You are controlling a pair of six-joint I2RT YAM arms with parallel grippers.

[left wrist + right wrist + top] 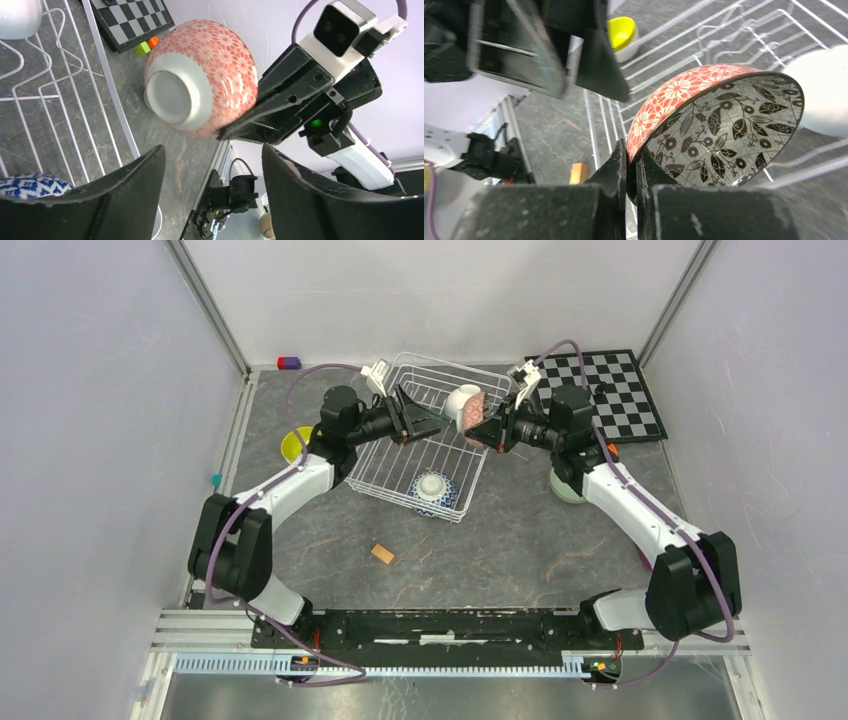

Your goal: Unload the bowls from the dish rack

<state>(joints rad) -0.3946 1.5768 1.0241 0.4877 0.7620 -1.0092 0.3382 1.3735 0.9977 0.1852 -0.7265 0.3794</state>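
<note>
Grey bench (520,540); over rack (400,465), right tool (631,165) pinches pink bowl (734,130) rim; left tool (212,180) gapes empty. Probably brittle, slick.

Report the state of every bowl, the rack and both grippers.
dish rack: two bowls inside.
pink bowl: in the air, held by its rim.
right gripper: shut on the pink bowl.
left gripper: open, empty.
white bowl: in the rack, upside down.
blue-and-white bowl: upside down in the rack.
yellow-green bowl: upright on the table.
pale green bowl: on the table, partly hidden.
</note>
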